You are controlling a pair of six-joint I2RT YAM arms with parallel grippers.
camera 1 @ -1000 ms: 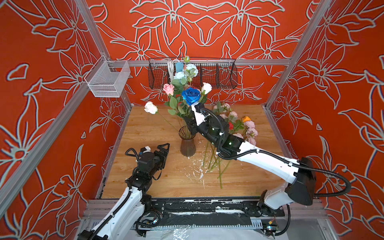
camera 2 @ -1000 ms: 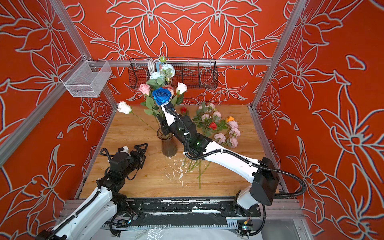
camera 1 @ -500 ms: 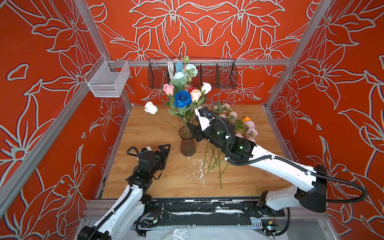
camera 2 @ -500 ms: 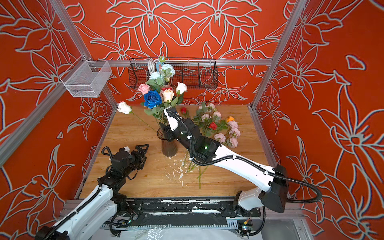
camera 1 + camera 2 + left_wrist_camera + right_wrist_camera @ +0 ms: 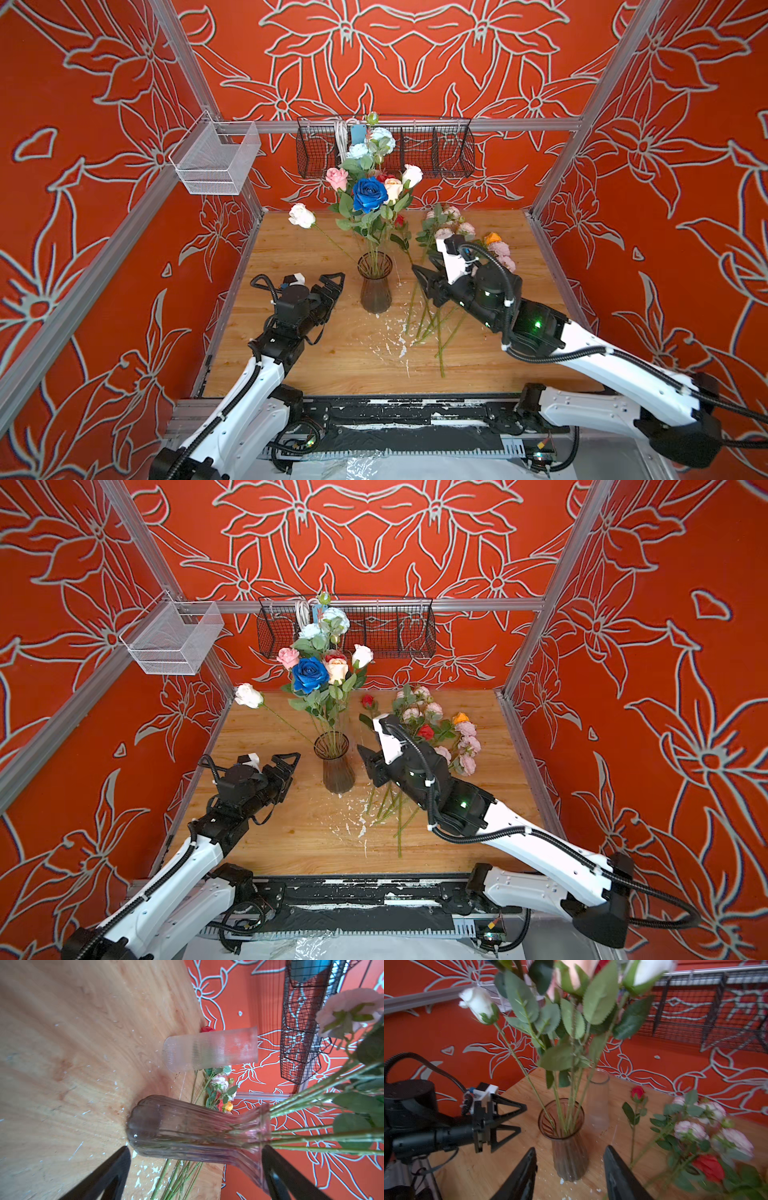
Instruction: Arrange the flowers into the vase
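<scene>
The vase (image 5: 375,286) stands near the middle of the desk (image 5: 316,357) with a bunch of flowers (image 5: 368,195) in it. Loose flowers (image 5: 465,228) lie near the desk's right edge. The left gripper (image 5: 332,279) and the right gripper (image 5: 423,264) are on each side of the vase, not touching it. Their fingers are spread apart and hold nothing.

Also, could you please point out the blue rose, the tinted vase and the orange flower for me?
blue rose (image 5: 369,194): in a top view, centre of the bloom.
tinted vase (image 5: 375,293): in a top view, ribbed glass wall.
orange flower (image 5: 492,238): in a top view, its head.
</scene>
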